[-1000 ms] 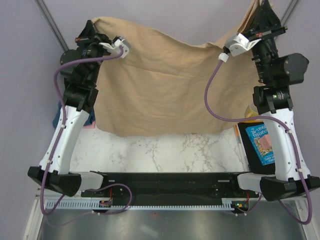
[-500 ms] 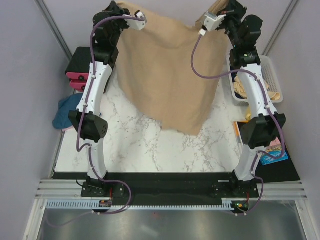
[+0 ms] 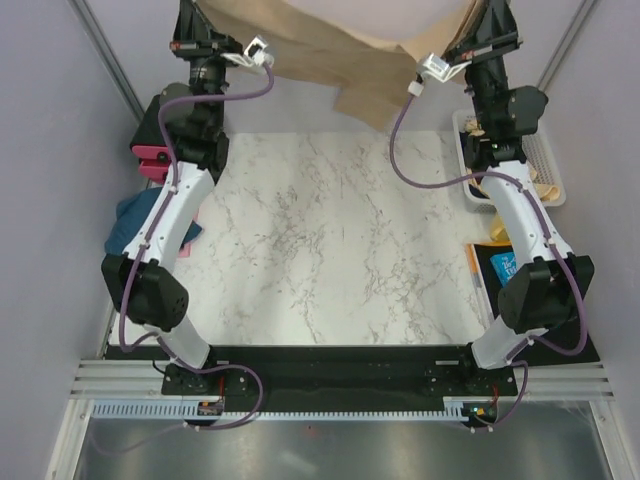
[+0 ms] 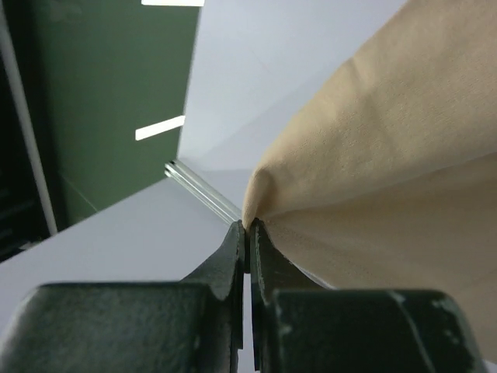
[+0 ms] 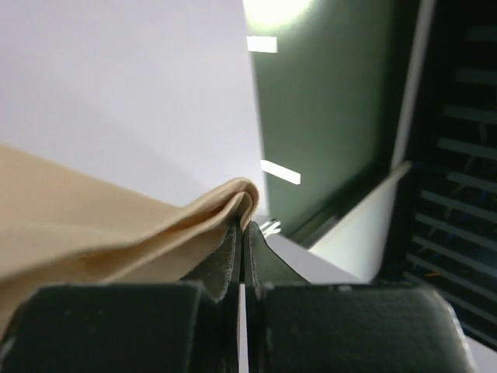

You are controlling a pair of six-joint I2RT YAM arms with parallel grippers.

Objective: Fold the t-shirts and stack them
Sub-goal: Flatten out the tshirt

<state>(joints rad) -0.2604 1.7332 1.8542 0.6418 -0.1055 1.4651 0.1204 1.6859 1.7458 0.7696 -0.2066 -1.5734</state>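
Tan t-shirt (image 3: 330, 55) held aloft above the far edge of the worktop (image 3: 320, 250), spread between both arms. Left end effector (image 4: 248, 233) and right end effector (image 5: 243, 229) are each pinched closed on a fold of the cloth. Half a second earlier the shirt hung lower, draping over the worktop's centre; now its lowest flap is at the far edge.

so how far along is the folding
Some looks done: a folded dark blue shirt lies on a pink one at the marble table's left edge. In hand: one tan t-shirt, pinched by the shut jaws of both arms and held up at the table's far end, unfolded. Left: folding it, plus the tan cloth in the white basket.
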